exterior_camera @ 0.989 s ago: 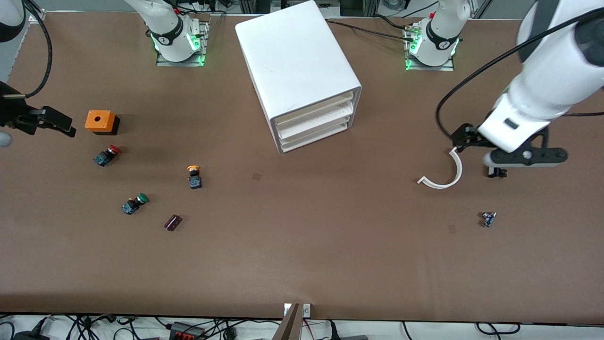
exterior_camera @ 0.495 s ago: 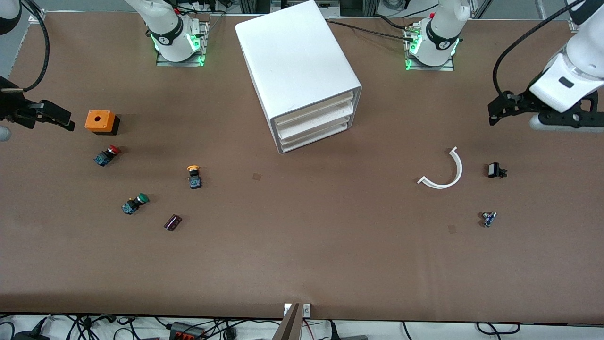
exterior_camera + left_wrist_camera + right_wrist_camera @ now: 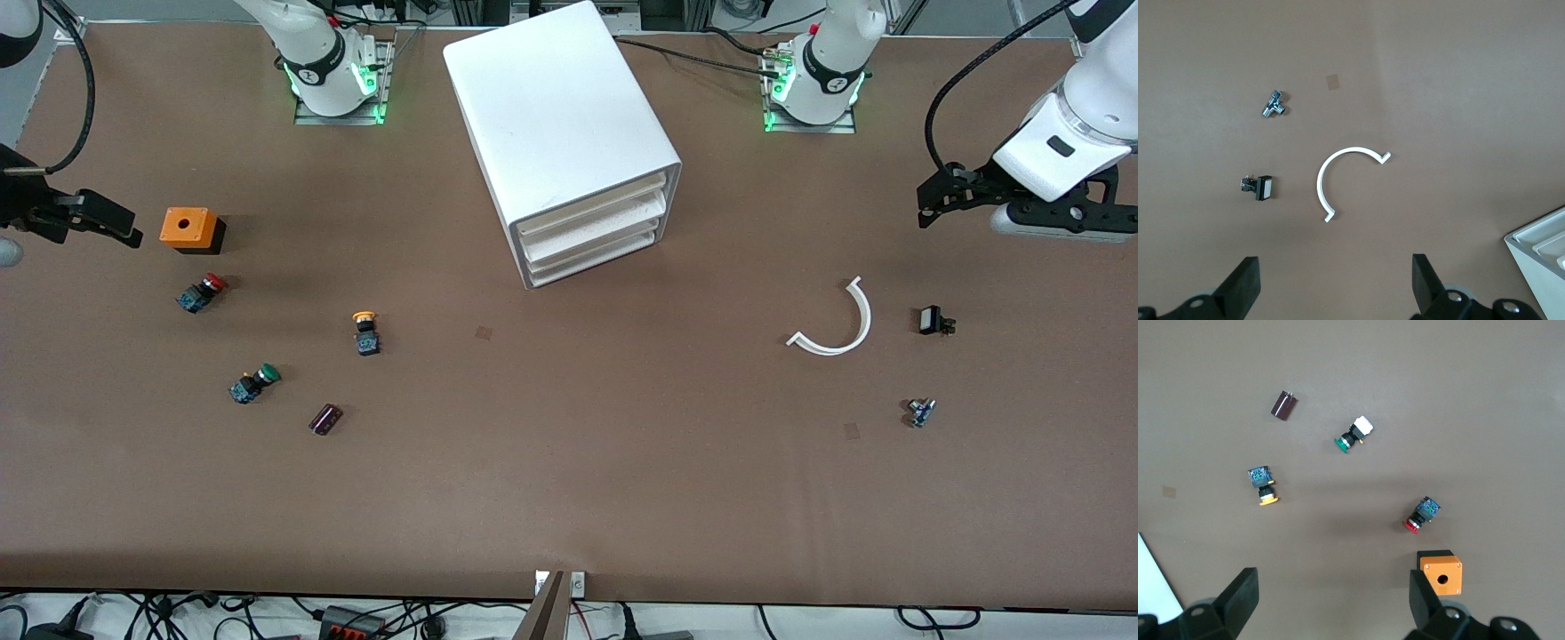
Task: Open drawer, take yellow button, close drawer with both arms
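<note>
the cabinet stands on the brown counter between the two arm bases, its front turned toward the front camera and angled a little toward the left arm's end. three drawers are seen in its front; the top drawer sits flush with the two below it, not pulled out. a corner of the cabinet is also seen in the left wrist view.

the button lies on the counter toward the right arm's end, nearer the front camera than the cabinet and well apart from it, orange-yellow cap pointing away from the front camera. it is seen again in the right wrist view. a red button lies just nearer the camera than an orange box; a green button and a dark capacitor lie nearer the camera still.

the right end effector is held above the counter at the right arm's edge, beside the orange box. its fingers are spread wide apart, nothing between them.

the left end effector is held above the counter at the left arm's end, over bare surface. its fingers are likewise wide apart and empty. nearer the camera than it, a white curved strip, a small black part and a small metal fitting lie on the counter, each apart from the others.
</note>
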